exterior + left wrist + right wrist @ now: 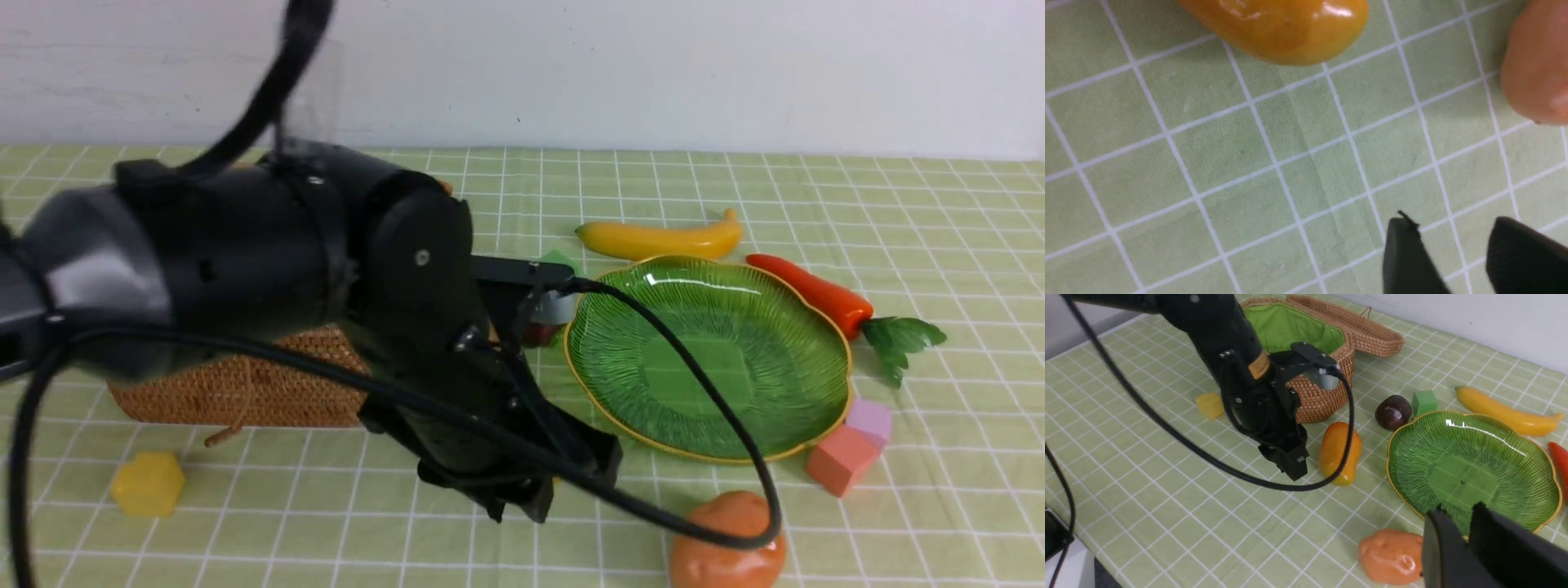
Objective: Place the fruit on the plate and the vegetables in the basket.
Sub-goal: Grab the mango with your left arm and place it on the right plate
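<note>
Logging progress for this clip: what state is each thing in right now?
Basket: lid open, nothing seen inside.
Plate: empty.
Mango: lying on cloth, ungrasped.
Banana: on cloth behind plate.
Carrot: on cloth beside plate.
Potato: on cloth.
Purple fruit: on cloth.
Left end effector: open, empty.
Right end effector: empty, opening unclear.

**Bright and even light, focus all over the place**

The front view is well lit and pretty flat. Shadows are faint and soft-edged, and the highlights sit on top of things, so the light falls from above. White glare streaks the far ribs of the plate (775,335). The left arm (245,245) is so close to the lens that it's a smeared black blob. The left wrist view is soft throughout, with hot spots on the mango (1282,28) and a mushy potato (1539,65). The right wrist view is the sharpest; only the right gripper (1458,512) is blurry.
</note>
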